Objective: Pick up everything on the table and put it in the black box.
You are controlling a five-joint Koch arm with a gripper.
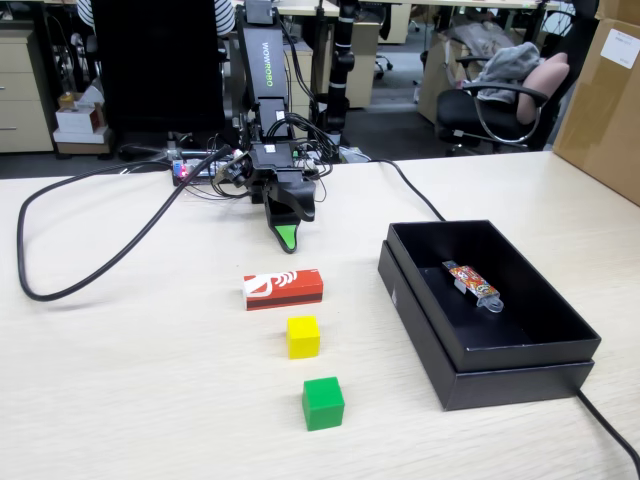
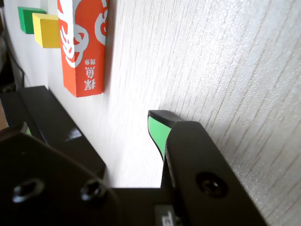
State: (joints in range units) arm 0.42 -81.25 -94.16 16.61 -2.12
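end effector (image 1: 287, 240) just behind red block (image 1: 283, 289)

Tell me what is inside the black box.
The black box holds only a small multicoloured patterned stick with a clear end. The near wall hides a strip of the floor behind it.

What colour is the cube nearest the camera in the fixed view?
Green: the green cube, clearest in the fixed view.
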